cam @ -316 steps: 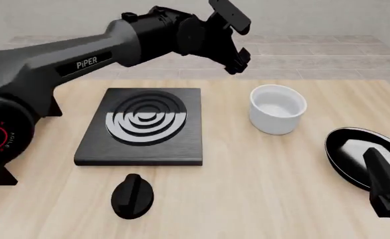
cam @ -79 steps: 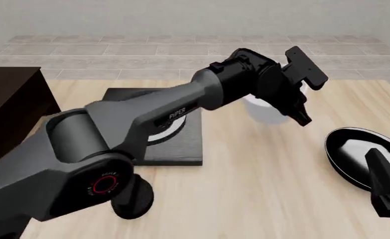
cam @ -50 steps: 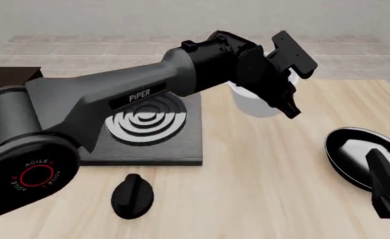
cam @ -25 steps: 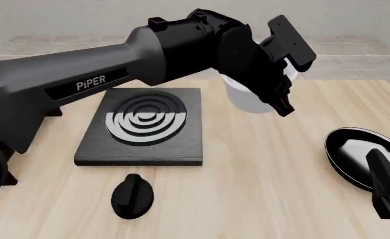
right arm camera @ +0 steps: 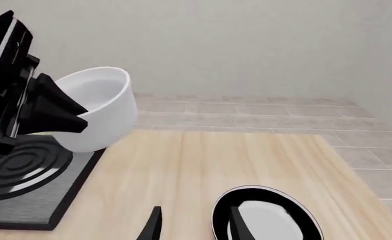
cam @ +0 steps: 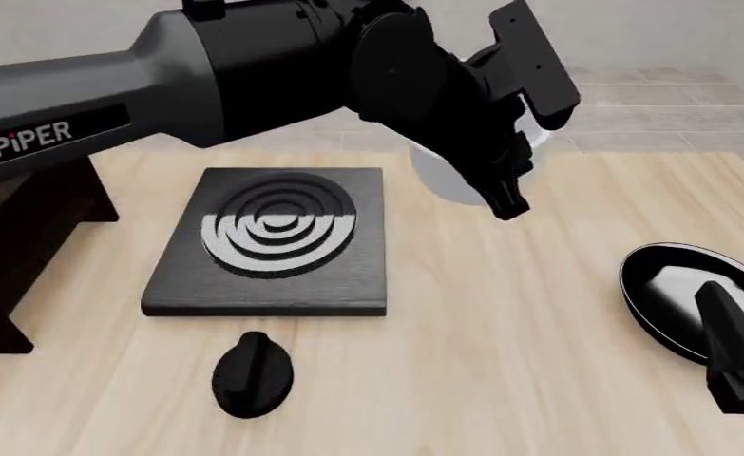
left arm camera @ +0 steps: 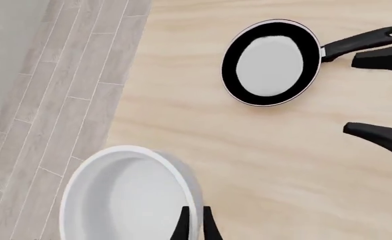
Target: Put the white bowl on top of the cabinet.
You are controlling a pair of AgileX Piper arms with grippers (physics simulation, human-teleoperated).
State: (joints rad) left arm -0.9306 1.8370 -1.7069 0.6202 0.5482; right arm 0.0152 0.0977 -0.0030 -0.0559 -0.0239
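Note:
The white bowl [cam: 439, 177] hangs in the air above the table, tilted, just right of the stove plate. My left gripper [cam: 508, 186] is shut on its wall and hides most of it in the front view. The left wrist view shows the bowl [left arm camera: 125, 195] with the fingertips [left arm camera: 182, 227] pinching its rim. The right wrist view shows the bowl [right arm camera: 99, 112] held clear of the table. The dark brown cabinet [cam: 23, 237] stands at the table's left edge, only partly in view. My right gripper [cam: 742, 366] is open and empty by the pan.
A black stove plate [cam: 274, 237] with concentric rings lies left of centre, with a black knob [cam: 251, 373] in front of it. A shallow black pan [cam: 670, 290] lies at the right, its handle under my right gripper. The pan also shows in the left wrist view [left arm camera: 271, 62].
My left gripper closed on the bowl, lifted it off the table and has carried it upward and to the left. The right arm has not moved.

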